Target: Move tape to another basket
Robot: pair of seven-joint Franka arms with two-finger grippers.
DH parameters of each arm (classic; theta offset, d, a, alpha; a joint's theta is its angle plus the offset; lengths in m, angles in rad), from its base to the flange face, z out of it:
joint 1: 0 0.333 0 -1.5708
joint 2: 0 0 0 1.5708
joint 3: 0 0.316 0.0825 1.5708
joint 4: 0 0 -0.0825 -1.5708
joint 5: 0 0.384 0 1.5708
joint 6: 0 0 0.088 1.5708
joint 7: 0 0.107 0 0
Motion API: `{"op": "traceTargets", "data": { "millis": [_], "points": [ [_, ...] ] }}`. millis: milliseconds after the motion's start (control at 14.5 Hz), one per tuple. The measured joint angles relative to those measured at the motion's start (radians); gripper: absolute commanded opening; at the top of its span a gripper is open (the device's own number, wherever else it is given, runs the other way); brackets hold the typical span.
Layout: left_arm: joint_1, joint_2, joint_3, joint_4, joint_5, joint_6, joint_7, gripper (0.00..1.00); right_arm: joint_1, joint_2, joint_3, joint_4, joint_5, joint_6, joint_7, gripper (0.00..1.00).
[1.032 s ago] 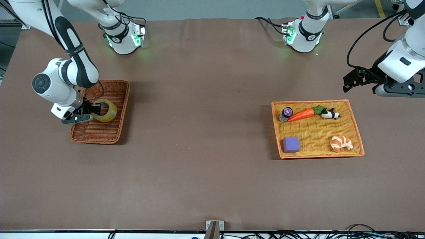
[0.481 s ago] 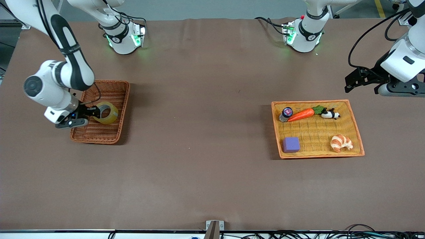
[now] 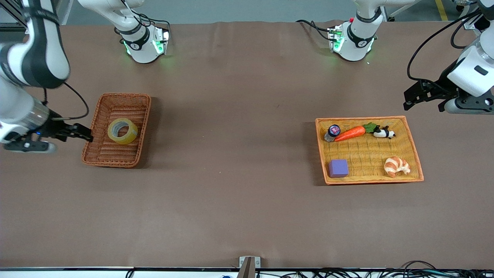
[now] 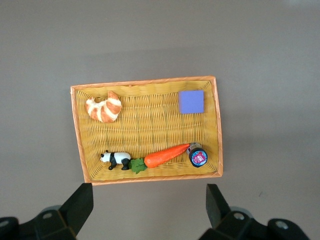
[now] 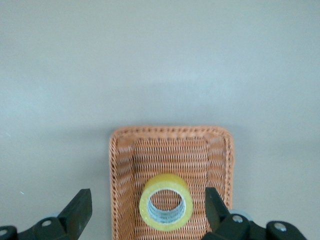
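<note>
Surface [image 3: 239,200] nearest the front camera was just bare brown cloth. Going up from there, at the left arm's end sat the lighter orange-yellow basket [image 3: 413,148]: a purple block [image 3: 338,168] and a croissant [image 3: 396,166] in its nearer half, then a small capped jar [image 3: 332,132], a toy carrot [image 3: 350,133] and a little panda figure [image 3: 384,133] in a row along its farther rim. The left wrist view showed the same lot from overhead.

At the right arm's end was the darker reddish-brown basket [image 3: 96,158], and the tape [image 3: 122,131] lay flat inside it, hole up, about mid-basket, toward the side facing the table's middle. Nothing was touching it. In the right wrist view the tape [image 5: 166,209] sat in the basket [image 5: 122,165] with both fingers clear of it on either side.

The right pincer [image 3: 79,133] hung over the surface just outside the basket's outer rim, spread wide and holding nothing. The left pincer [image 3: 415,98] waited in the air over the surface near the lighter basket's farther corner, also spread wide with nothing in it.

Farthest up, the two arm bases stood at the table's edge with green lights on.
</note>
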Motion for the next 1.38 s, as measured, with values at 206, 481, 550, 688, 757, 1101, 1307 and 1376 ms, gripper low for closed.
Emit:
{"op": "traceTargets", "data": {
  "millis": [206,481,550,688,757,1101,1307,1376],
  "points": [
    [0.001,0.004,0.001,0.004,0.0,0.0,0.0,0.99,-0.023,-0.067,0.002,0.073,0.0,-0.084,0.001,1.0],
    [0.001,0.006,0.012,0.007,0.0,0.0,0.0,1.0,-0.024,-0.094,0.029,0.28,0.0,-0.397,0.068,1.0],
    [0.001,0.006,0.012,0.009,0.0,0.0,0.0,1.0,-0.024,-0.095,0.034,0.321,0.0,-0.467,0.088,1.0],
    [0.001,0.006,0.011,0.014,0.0,0.0,0.003,1.0,-0.024,-0.095,0.039,0.368,0.0,-0.549,0.114,1.0],
    [0.001,0.006,0.011,0.016,0.0,0.0,0.009,1.0,-0.024,-0.095,0.037,0.378,-0.001,-0.56,0.116,1.0],
    [0.001,0.006,0.013,0.019,0.0,-0.002,0.03,1.0,-0.033,-0.089,0.028,0.415,-0.002,-0.562,0.093,1.0],
    [-0.002,0.006,0.011,0.02,0.0,-0.005,0.03,1.0,-0.035,-0.085,0.028,0.422,-0.002,-0.56,0.085,1.0],
    [-0.005,0.006,0.011,0.02,0.0,-0.005,0.03,1.0,-0.035,-0.084,0.028,0.422,-0.002,-0.56,0.083,1.0]
  ]
}}
